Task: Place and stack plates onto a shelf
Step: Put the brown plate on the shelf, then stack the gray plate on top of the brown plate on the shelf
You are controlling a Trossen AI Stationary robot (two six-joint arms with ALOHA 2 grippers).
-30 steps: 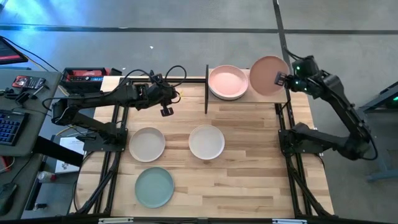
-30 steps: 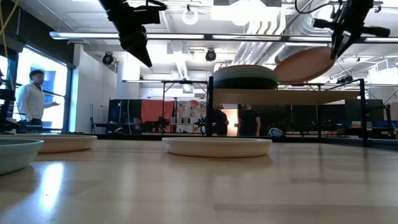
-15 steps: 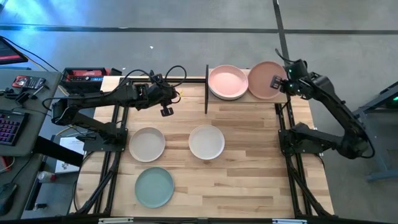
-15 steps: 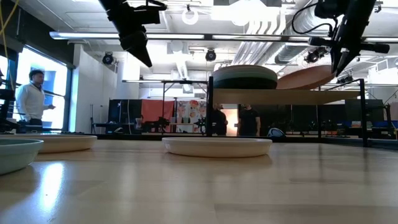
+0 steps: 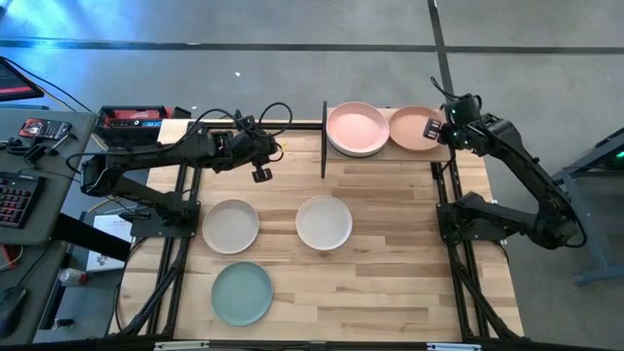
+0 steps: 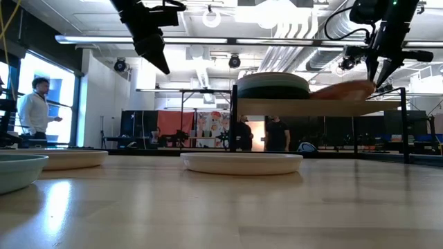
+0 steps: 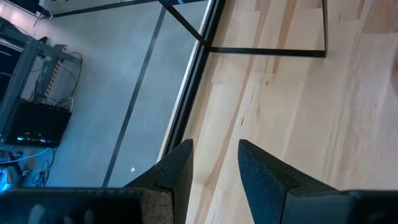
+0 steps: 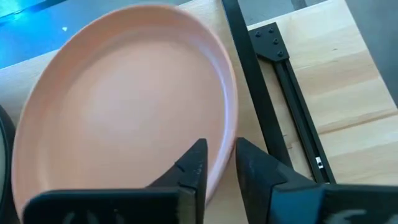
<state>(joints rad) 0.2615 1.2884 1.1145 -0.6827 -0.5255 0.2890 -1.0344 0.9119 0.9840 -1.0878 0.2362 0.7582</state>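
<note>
Salmon plate (image 5: 414,131) lies on the shelf (image 6: 304,106) beside a pink-topped stack (image 5: 357,129), the right pincer (image 8: 217,165) opening at its rim; whether it rests fully flat seems unclear; left pincer (image 7: 214,158) hovers narrowly open over the table (image 5: 390,263), empty.

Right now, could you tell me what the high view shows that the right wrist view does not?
Only the high view shows the left end effector hovering behind the table plates: two cream plates and a mint plate, plus a pink-topped stack on the shelf. Only the right wrist view shows the fingers parted around the rim. Both show the right end effector releasing the salmon plate.
</note>
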